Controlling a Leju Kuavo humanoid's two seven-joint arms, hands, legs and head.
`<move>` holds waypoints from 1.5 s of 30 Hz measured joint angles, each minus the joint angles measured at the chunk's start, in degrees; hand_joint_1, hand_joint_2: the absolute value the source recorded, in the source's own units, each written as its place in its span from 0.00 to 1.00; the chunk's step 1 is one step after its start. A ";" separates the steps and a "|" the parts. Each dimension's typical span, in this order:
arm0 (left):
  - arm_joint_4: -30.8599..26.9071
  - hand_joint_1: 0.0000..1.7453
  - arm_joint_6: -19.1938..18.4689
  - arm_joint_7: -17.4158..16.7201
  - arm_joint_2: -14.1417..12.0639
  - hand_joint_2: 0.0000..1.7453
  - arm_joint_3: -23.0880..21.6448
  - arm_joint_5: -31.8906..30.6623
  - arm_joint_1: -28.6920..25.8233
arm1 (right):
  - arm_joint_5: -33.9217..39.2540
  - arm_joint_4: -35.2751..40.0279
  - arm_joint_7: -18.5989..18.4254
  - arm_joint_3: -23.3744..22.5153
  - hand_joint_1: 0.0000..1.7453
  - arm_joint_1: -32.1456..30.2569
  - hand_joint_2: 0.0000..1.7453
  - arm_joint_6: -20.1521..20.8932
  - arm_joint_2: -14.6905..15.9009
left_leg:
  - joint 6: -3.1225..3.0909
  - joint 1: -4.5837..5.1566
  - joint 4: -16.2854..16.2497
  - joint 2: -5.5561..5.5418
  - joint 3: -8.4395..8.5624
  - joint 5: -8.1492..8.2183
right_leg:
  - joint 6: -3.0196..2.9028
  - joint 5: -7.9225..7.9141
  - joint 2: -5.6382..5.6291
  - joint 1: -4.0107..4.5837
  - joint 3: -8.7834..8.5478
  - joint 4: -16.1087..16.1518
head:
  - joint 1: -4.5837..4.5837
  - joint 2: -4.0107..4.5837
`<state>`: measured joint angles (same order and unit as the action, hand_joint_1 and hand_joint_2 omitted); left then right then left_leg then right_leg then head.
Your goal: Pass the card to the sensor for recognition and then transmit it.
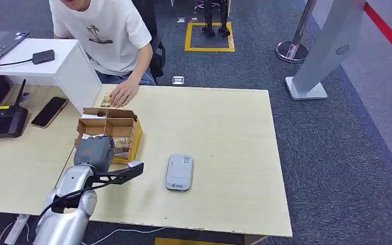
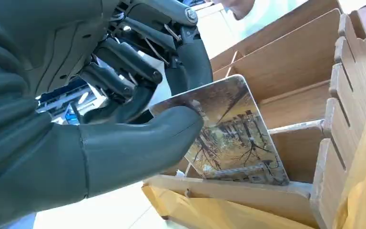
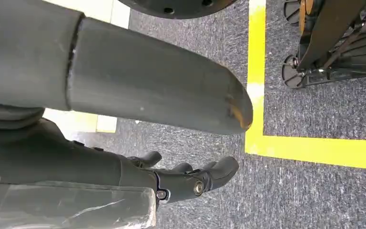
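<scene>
A card (image 2: 233, 138) printed with an autumn-tree picture stands tilted in a slot of the wooden card box (image 1: 135, 137). My left hand (image 2: 138, 109) pinches its upper corner between the thumb and the dark fingers. The card's lower edge sits behind a divider inside the box (image 2: 286, 86). From the head view my left hand (image 1: 96, 150) reaches into the near end of the box. The grey card sensor (image 1: 179, 172) lies flat on the table to the right of the box. My right hand (image 3: 162, 95) hangs over the carpet, fingers apart, holding nothing.
A person in a white shirt sits behind the table, one hand (image 1: 122, 94) resting on a card just beyond the box. A phone (image 1: 49, 112), a black router (image 1: 2, 121) and a white stand (image 1: 61, 66) occupy the left side. Light table top (image 1: 224, 132) spreads right of the sensor.
</scene>
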<state>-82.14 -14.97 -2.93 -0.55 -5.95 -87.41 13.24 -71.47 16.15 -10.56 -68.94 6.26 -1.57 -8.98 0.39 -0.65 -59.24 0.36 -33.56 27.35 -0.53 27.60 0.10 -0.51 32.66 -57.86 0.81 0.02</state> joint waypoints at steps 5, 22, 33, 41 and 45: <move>-0.35 1.00 0.15 0.04 0.04 1.00 0.00 0.00 -0.09 | 0.00 0.00 0.15 0.02 0.00 0.00 0.00 -0.07 0.00 | 0.00 0.00 0.00 0.00 0.00 0.00 | 0.00 0.00 0.00 0.00 0.00 0.00 | -0.02 0.00; -4.09 1.00 1.11 4.07 -3.52 1.00 -1.07 2.73 3.00 | 0.28 0.00 0.52 0.00 0.00 -0.02 0.00 -0.33 0.00 | -0.01 -0.01 -0.01 -0.01 0.01 -0.03 | -0.01 -0.01 0.01 0.01 0.04 0.00 | 0.00 0.00; -5.70 1.00 -0.74 4.20 -7.34 1.00 -3.04 7.17 12.79 | 0.87 -0.31 1.16 0.00 0.00 -0.01 0.00 -0.15 -0.02 | 0.05 0.00 -0.01 0.02 0.00 -0.07 | -0.02 -0.07 -0.01 0.00 0.02 -0.02 | -0.02 0.00; -6.10 1.00 0.77 3.74 -7.54 1.00 -3.48 8.31 13.09 | 0.76 -0.37 1.18 0.00 0.00 -0.01 0.00 -0.15 -0.02 | 0.05 0.00 0.00 0.02 0.00 -0.07 | -0.01 -0.07 -0.02 0.00 0.03 -0.02 | 0.00 0.00; -7.67 1.00 4.77 2.09 -5.55 1.00 -3.26 8.92 12.35 | 0.09 -0.37 1.07 0.00 0.00 0.00 0.00 -0.18 -0.09 | 0.05 0.00 0.00 0.00 -0.01 -0.07 | -0.01 -0.07 0.00 0.00 0.01 -0.02 | 0.00 0.00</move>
<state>-89.81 -10.20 -0.83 -6.09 -9.20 -78.49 25.59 -71.39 15.78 -9.49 -68.94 6.26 -1.75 -9.07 0.43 -0.65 -59.24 0.36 -33.57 27.28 -0.54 27.53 0.10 -0.51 32.67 -57.88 0.81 0.02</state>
